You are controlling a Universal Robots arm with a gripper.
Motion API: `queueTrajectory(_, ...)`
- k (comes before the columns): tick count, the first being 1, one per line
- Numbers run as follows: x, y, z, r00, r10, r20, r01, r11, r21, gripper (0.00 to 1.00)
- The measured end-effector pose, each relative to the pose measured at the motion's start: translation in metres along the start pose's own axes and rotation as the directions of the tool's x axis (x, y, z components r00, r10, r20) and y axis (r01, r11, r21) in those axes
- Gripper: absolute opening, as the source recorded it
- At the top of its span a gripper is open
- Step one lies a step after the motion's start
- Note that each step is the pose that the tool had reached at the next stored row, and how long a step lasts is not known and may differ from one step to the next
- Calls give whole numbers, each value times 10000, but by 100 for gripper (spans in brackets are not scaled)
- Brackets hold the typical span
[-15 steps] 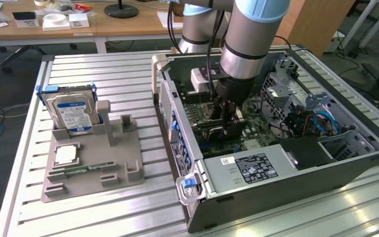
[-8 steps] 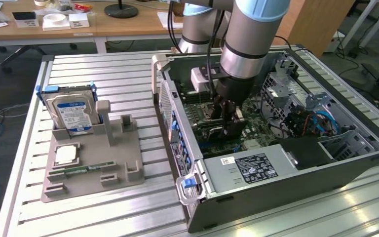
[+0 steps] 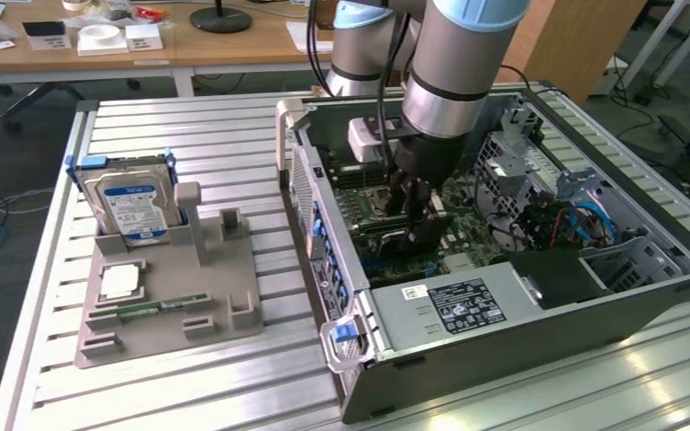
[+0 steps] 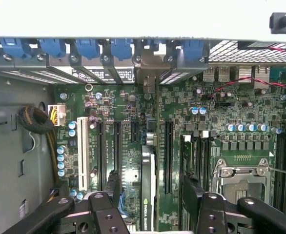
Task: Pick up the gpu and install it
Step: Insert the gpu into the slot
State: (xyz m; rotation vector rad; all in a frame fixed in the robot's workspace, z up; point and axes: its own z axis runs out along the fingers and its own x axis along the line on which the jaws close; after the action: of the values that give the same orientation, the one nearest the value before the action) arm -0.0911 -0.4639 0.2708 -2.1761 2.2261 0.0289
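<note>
Black-faced gpu stands edge-down, between the tool's open fingers, right on the motherboard inside the open case — upright with its edge in a slot.

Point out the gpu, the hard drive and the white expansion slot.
gpu [image 4: 148,195]: wrist view, its black top edge.
hard drive [image 3: 129,208]: exterior view, its blue-white label.
white expansion slot [image 4: 83,153]: wrist view, mid-length of the slot.
</note>
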Motion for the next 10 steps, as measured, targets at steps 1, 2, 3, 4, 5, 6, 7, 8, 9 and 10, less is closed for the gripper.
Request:
queueTrajectory(1,-1,0,-10,10000,0,1,0,10000,0,64)
queueTrajectory(2,-1,0,-17,10000,0,-1,0,10000,0,64)
queueTrajectory(3,-1,0,-18,10000,0,2,0,10000,1,64)
queueTrajectory(4,-1,0,-17,10000,0,2,0,10000,1,64)
queueTrajectory(5,-1,0,-18,10000,0,2,0,10000,1,64)
queueTrajectory(6,-1,0,-18,10000,0,2,0,10000,1,64)
queueTrajectory(7,-1,0,-18,10000,0,1,0,10000,0,64)
queueTrajectory(8,-1,0,-19,10000,0,0,0,10000,0,64)
queueTrajectory(9,-1,0,-19,10000,0,0,0,10000,0,64)
queueTrajectory(10,-1,-2,-19,10000,-1,0,1,10000,0,64)
